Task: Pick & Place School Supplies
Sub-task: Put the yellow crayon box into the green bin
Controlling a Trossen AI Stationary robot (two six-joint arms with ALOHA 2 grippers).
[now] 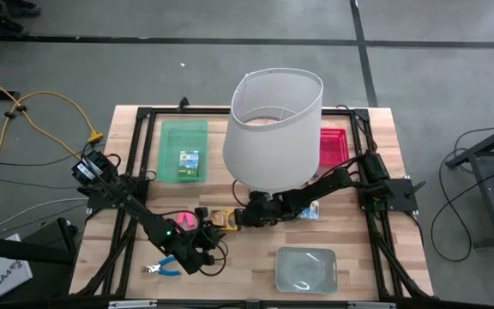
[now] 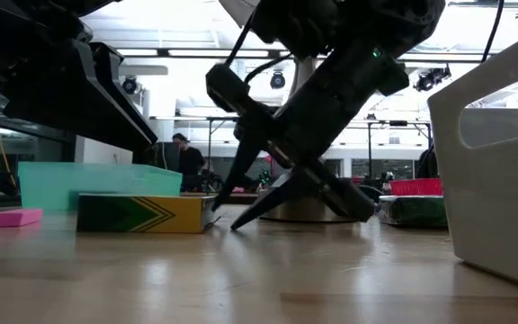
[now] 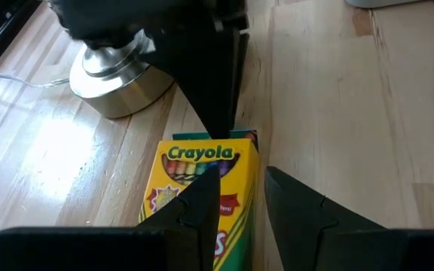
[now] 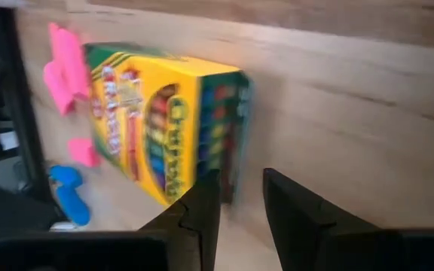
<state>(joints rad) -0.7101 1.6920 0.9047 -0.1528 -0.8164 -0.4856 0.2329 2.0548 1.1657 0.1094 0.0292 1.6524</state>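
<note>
A yellow-green crayon box (image 1: 222,221) lies flat on the wooden table, just in front of the lamp. My right gripper (image 2: 223,219) reaches in from the table's right. It slants down and is open a little, with one finger above the other at the box's right end (image 4: 228,150). My left gripper (image 3: 241,207) hovers open above the box's other end, clear of it. A pink eraser (image 1: 183,221) lies left of the box. Blue-handled pliers (image 1: 165,266) lie near the front edge. A blue-and-green package rests in the green tray (image 1: 184,129). My right gripper has its fingertips (image 2: 234,227) at the crayon box's right end (image 2: 207,216), coming from the right and slanting down. I cannot tell whether they touch it. The box lies flat on the table, and nothing is between the fingers.
The big white lampshade (image 1: 273,129) stands mid-table on its metal base (image 3: 119,83), just behind the box. A red tray (image 1: 333,146) sits at the far right. A clear tray (image 1: 305,268) sits at the near right. A small printed item (image 1: 313,211) lies under my right arm.
</note>
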